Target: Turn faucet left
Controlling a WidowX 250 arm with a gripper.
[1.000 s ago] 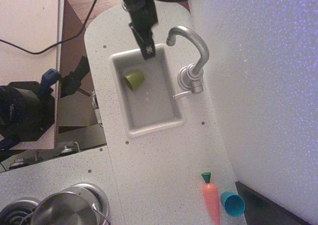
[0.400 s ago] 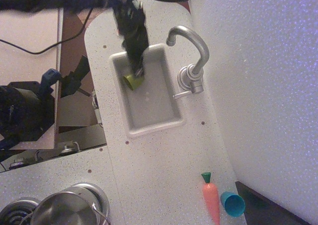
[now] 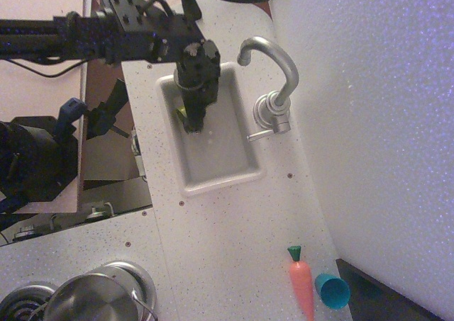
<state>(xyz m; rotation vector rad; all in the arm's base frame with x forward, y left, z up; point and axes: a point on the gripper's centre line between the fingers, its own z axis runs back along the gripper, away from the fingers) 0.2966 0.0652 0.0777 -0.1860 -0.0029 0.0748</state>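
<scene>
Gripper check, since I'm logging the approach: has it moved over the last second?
Yes. The gripper has moved from the sink's far rim to over the basin, farther from the faucet spout and above the green cup.

The end effector (image 3: 194, 125) is hanging over the sink (image 3: 245, 166), which is sitting sunk into the worktop (image 3: 234, 229). A cup (image 3: 182, 111) is lying in the sink directly under the end effector, mostly hidden by it. The faucet (image 3: 272, 87) is standing on the worktop to the right of the end effector, just beside the sink's right rim, its spout arching toward the sink's far corner. Well below the end effector, near the picture's bottom edge, a carrot (image 3: 301, 283) and a second cup (image 3: 331, 290) are lying side by side, touching. A pot (image 3: 96, 296) is sitting far below and to its left.
</scene>
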